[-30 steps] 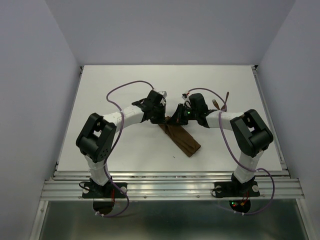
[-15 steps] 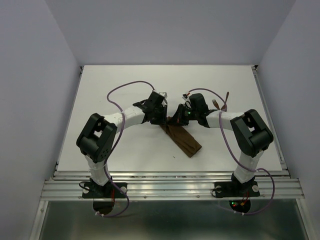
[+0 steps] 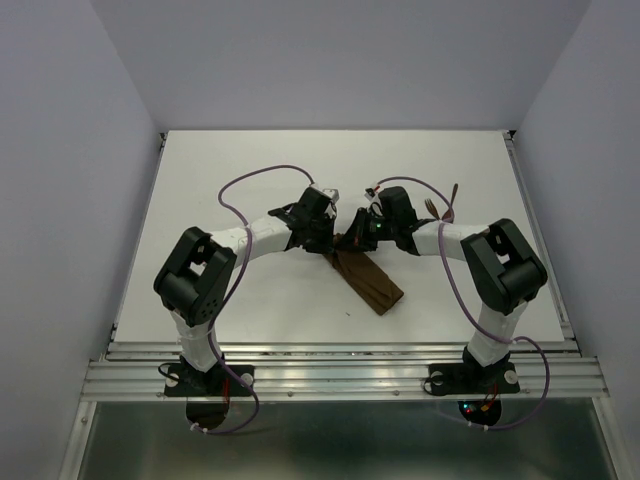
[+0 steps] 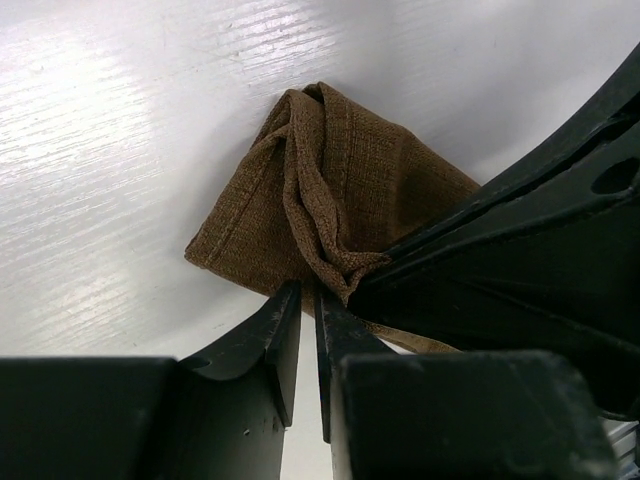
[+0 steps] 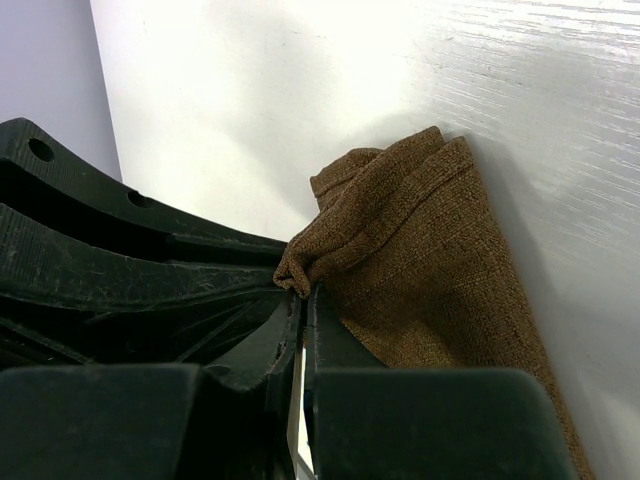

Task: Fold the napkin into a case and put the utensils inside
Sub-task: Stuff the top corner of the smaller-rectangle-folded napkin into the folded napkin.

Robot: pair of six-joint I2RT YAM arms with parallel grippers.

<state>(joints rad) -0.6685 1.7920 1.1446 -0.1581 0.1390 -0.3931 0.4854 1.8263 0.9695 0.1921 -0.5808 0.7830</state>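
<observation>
From above, the napkin (image 3: 368,282) lies near the middle of the desk (image 3: 250,160) as a narrow folded strip, running slantwise from the two claws toward the near right. The left claw (image 3: 328,238) and right claw (image 3: 352,240) meet at its far end, almost touching each other. The utensils (image 3: 447,205) lie well apart, at the far right behind the right arm. They show as thin brown slivers, partly covered by the arm and its cable, so fork and spoon cannot be told apart. I judge the folding to be mostly done. The far end looks unfinished, and putting the utensils in has not begun.

In the left wrist view, the cloth's end is a rumpled wedge with a twisted ridge down its middle. The right claw comes in from the right and pinches that bunched ridge. The left claw's own fingers stand nearly together with only a thin slit between them, their tips at the cloth's near edge (I cannot tell whether they catch any fabric).

In the right wrist view, the right claw's fingers are pressed together on a small gather of cloth at their tips. The strip runs off the lower right of this view, so its other end is cut off. No pocket opening is visible in any view.
</observation>
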